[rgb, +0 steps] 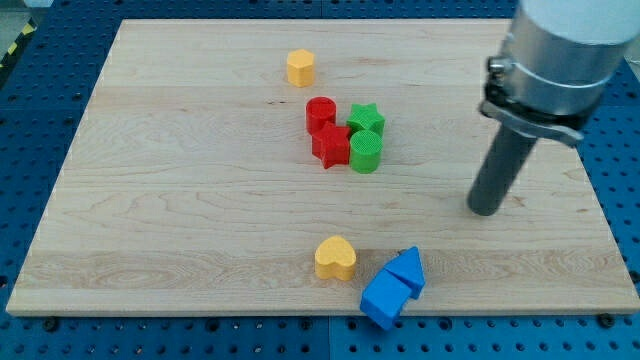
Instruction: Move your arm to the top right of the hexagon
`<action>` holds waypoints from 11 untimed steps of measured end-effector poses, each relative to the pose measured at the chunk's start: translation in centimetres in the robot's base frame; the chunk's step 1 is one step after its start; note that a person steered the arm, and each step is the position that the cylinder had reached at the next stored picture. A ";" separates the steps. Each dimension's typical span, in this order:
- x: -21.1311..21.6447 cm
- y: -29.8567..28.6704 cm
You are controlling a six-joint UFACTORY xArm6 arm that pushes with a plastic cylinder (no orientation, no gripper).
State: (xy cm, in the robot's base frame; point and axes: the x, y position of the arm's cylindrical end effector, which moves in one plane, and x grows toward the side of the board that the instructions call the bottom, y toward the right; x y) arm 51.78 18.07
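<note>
The yellow hexagon [300, 67] lies near the view's top, left of centre, on the wooden board [180, 200]. My tip [485, 209] rests on the board at the view's right, far below and to the right of the hexagon. It touches no block. The nearest blocks are the blue ones, below and to its left.
A cluster stands mid-board: a red cylinder [320, 111], a red star [331, 146], a green star [366, 119] and a green cylinder [366, 152]. A yellow heart [335, 258] and two blue blocks [405, 268] [384, 298] lie near the view's bottom edge.
</note>
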 end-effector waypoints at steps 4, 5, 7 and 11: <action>-8.7 4.1; -12.9 2.1; -15.4 0.5; -20.0 -6.1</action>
